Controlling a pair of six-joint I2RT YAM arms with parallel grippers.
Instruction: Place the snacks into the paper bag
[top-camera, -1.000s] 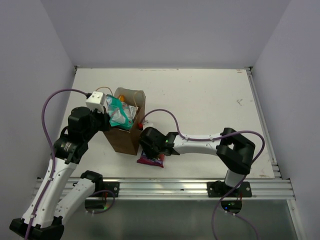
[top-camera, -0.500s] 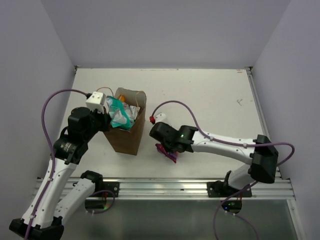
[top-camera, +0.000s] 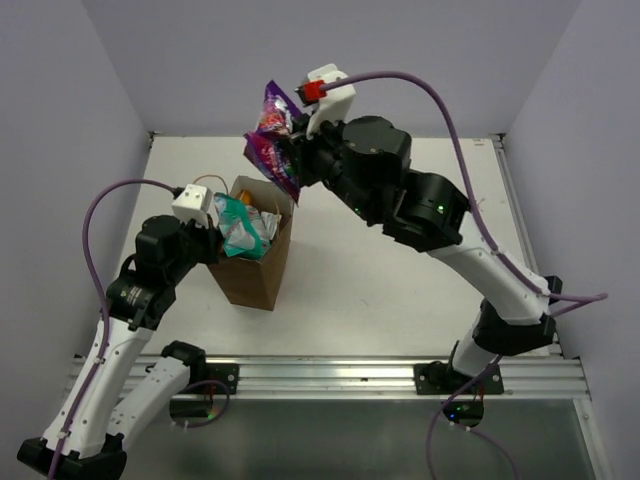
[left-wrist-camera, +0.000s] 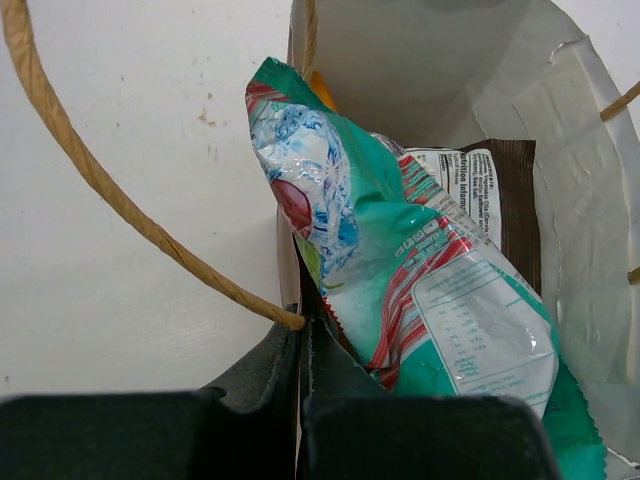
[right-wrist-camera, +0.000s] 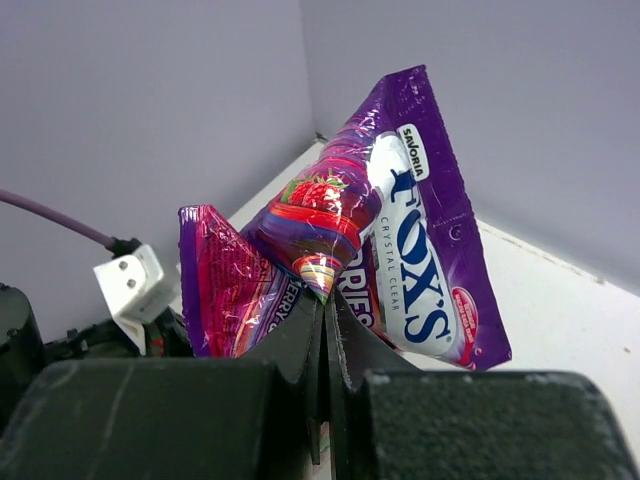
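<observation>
The brown paper bag stands upright on the table. My left gripper is shut on its left rim beside a twisted handle; the pinch shows in the left wrist view. Inside the bag lie the teal-white packet, the dark brown chip bag and a sliver of the orange bag. My right gripper is shut on the purple Fox's candy bag and holds it in the air above the bag's far rim. In the right wrist view the packet hangs crumpled from the shut fingertips.
The white table is walled by purple-grey panels at the back and sides. A metal rail runs along the near edge. The left arm's purple cable loops beside the bag.
My right arm has lifted the purple candy bag from the table beside the paper bag's foot up to above its mouth. The left arm and the paper bag have not moved.
</observation>
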